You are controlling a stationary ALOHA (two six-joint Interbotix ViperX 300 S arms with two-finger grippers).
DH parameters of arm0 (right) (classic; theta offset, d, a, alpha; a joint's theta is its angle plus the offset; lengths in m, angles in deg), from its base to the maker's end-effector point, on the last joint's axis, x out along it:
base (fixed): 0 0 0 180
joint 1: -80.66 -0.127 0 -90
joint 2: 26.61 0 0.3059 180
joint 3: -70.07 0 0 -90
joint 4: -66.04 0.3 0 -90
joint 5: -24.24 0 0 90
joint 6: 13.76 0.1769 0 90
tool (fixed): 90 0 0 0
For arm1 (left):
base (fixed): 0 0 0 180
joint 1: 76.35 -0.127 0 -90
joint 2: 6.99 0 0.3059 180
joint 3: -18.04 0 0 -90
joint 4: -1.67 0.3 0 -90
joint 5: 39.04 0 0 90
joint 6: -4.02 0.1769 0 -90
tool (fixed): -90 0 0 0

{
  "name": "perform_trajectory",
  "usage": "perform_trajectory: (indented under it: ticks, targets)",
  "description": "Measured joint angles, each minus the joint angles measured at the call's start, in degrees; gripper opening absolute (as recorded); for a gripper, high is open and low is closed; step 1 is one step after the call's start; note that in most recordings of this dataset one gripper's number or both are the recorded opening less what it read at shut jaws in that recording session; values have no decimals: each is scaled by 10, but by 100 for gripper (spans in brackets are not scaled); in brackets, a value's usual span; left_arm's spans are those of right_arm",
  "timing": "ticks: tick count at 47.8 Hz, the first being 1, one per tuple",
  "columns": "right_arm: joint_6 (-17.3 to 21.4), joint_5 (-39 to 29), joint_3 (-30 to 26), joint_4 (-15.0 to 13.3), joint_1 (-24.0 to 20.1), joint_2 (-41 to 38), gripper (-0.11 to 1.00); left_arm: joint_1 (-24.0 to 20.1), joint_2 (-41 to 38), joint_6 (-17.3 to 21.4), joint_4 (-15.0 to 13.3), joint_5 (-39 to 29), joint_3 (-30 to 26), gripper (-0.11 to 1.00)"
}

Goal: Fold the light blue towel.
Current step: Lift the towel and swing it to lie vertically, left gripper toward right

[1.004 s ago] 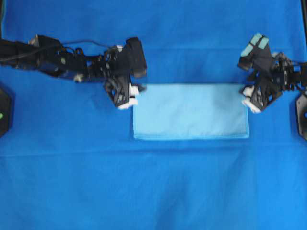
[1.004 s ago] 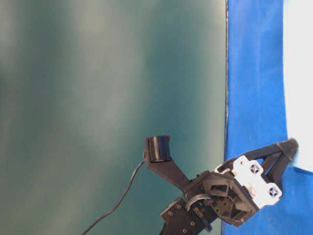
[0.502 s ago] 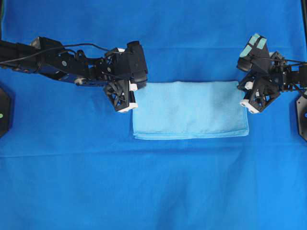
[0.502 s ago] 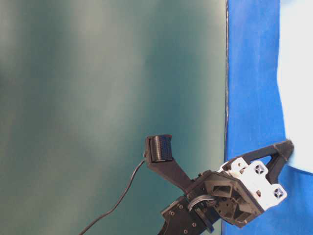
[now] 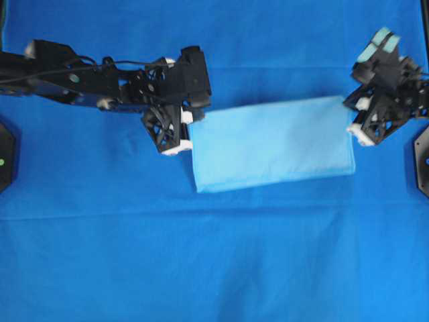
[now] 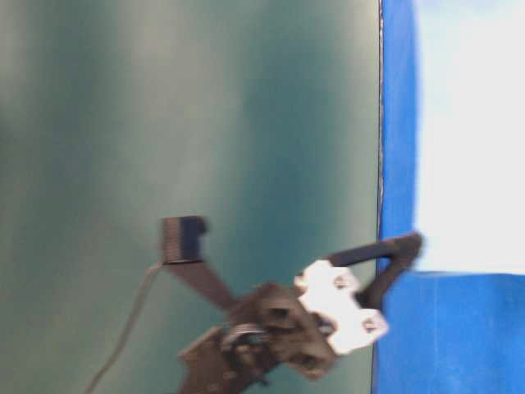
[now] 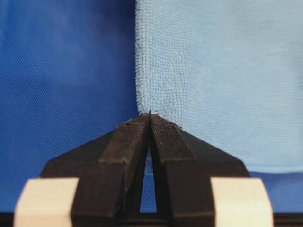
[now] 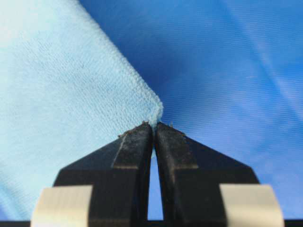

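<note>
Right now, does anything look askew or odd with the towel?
The towel sits skewed overhead: its right end is higher in the view than its left. Both grippers, left and right, are pinched shut on its corners. No tear or bunching shows.

Left tool [image 7: 149, 124] pinched tight, right tool [image 8: 154, 135] likewise (both arms outstretched)

Deep royal-blue cloth [image 5: 214, 268] over the whole table; plain dull-green wall [image 6: 189, 123] behind
</note>
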Motion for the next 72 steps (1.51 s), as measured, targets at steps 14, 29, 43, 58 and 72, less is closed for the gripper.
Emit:
perform_trajectory:
  ticks: [14, 29, 43, 58, 72]
  targets:
    - [6, -96, -20, 1, -58, 134, 4, 0, 71, 3, 0, -40, -13, 1]
    - [6, -102, -20, 3, -61, 146, 4, 0, 74, 2, 0, -40, -18, 1]
    - [7, -96, -35, -16, -27, 122, 4, 46, 72, -7, -1, -15, -27, 1]
    - [6, -30, -80, -61, 78, 42, 4, 122, 22, -6, 0, 28, -99, 1]
    - [1, 37, -146, -86, 101, -70, 4, 159, -54, 4, 0, 34, -200, 1]
